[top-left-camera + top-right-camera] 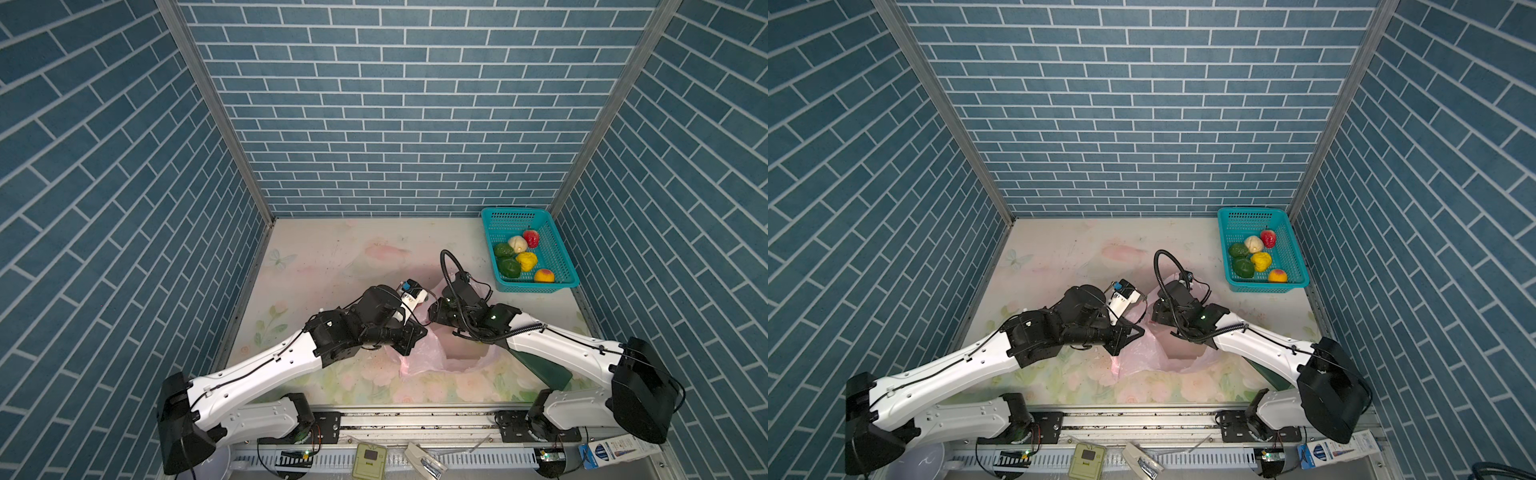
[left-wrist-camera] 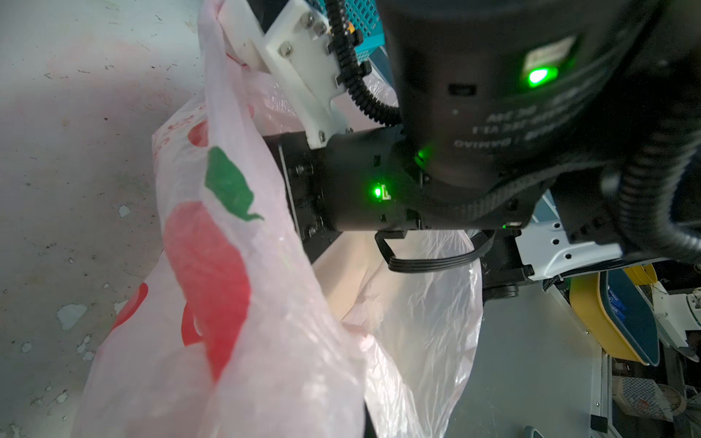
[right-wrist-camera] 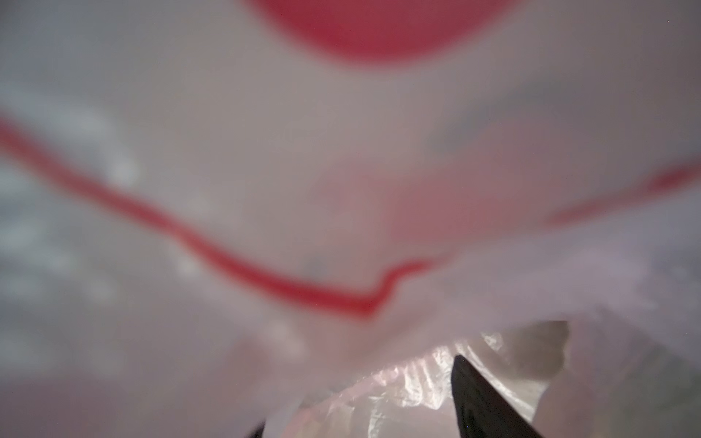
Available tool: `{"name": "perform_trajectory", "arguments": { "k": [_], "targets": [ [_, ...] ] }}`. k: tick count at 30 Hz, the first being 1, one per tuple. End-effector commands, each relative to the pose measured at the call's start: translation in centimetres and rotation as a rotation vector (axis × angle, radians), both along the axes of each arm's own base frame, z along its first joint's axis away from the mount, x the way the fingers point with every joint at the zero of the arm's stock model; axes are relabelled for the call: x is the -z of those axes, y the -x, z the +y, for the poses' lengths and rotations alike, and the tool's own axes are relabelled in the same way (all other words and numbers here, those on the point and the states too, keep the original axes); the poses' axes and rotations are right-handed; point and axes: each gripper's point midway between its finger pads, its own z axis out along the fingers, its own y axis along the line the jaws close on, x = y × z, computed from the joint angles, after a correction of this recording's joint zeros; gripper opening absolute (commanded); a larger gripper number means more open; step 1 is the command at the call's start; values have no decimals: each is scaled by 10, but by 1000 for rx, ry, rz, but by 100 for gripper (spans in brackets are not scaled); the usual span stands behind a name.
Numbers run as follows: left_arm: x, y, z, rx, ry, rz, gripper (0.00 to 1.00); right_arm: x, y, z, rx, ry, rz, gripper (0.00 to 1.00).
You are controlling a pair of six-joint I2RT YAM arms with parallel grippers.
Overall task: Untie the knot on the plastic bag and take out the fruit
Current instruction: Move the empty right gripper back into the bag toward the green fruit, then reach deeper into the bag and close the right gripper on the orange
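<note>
Floral table (image 1: 332,257), both top views: basket (image 1: 536,286) at 2 o'clock holds six fruit (image 1: 526,260); bag (image 1: 424,353) lies near 6 o'clock, left gripper (image 1: 411,334) clamped on its 9 o'clock edge. Left wrist: bag hangs bunched. Right wrist: right gripper (image 3: 358,390) inside bag, spread wide.

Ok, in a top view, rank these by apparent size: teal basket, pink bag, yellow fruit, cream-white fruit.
Largest to smallest, in a top view:
1. teal basket and pink bag: about alike. The bag is partly hidden, so they are left unranked.
2. yellow fruit and cream-white fruit: far smaller, and too alike to rank.
</note>
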Motion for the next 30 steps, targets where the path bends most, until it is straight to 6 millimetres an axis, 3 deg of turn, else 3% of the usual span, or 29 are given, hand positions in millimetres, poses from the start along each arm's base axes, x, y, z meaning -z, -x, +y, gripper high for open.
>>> {"name": "perform_trajectory", "arguments": {
  "k": [1,5,10,23,26,30],
  "targets": [
    [0,5,4,20,10,-13,0,3,-15,-44,184,121,-66,77],
    [6,13,5,48,-9,-12,0,13,-13,-82,274,217,-33,79],
    [12,18,1,82,-24,-6,0,24,-18,-98,313,244,-4,80],
    [23,22,-7,137,-49,-2,0,60,-49,-78,293,202,62,85],
    [25,22,-6,135,-56,-7,0,67,-57,-64,248,149,79,85],
    [29,22,-3,129,-67,-13,0,62,-63,-29,128,19,78,85]
  ]
}}
